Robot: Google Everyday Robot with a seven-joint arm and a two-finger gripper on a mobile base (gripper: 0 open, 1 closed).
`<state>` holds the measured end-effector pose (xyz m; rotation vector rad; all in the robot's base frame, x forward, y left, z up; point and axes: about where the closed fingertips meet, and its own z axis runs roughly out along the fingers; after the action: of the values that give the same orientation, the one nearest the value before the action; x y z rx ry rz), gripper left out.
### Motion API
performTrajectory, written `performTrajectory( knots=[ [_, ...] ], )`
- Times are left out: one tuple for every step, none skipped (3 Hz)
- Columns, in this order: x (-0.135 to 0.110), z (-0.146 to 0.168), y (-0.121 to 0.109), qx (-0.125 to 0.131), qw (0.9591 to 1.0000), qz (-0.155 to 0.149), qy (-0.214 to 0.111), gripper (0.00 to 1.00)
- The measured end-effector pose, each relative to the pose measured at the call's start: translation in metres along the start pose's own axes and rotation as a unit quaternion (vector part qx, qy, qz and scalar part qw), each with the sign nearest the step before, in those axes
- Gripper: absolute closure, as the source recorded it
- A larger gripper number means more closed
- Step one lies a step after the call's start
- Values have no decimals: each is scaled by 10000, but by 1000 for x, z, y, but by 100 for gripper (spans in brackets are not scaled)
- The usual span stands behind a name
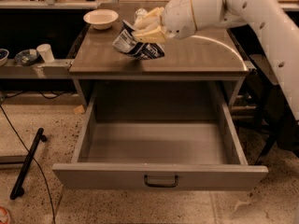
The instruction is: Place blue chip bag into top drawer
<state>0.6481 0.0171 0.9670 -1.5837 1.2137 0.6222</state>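
Note:
The blue chip bag [136, 46] is a crumpled dark-blue bag with white lettering, held above the middle of the table top. My gripper [147, 31] is shut on its upper edge and carries it clear of the surface. My white arm reaches in from the upper right. The top drawer [159, 148] is pulled fully open below the table top, grey, with nothing visible inside, and has a dark handle [160, 180] at the centre of its front panel. The bag hangs behind the drawer's opening, over the table top.
A white bowl [100, 18] stands at the back left of the table top [201, 55]. A silver can [140, 14] is partly hidden behind my gripper. A side shelf at left holds a cup [45, 52] and dishes. A black rod [27, 163] lies on the floor.

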Motion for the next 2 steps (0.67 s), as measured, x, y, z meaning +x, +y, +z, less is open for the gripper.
performTrajectory(
  knots=[
    [-51, -3, 50, -923, 9873, -1128, -630, 100],
    [-47, 0, 108, -1942, 9644, -1789, -170, 100]
  ],
)
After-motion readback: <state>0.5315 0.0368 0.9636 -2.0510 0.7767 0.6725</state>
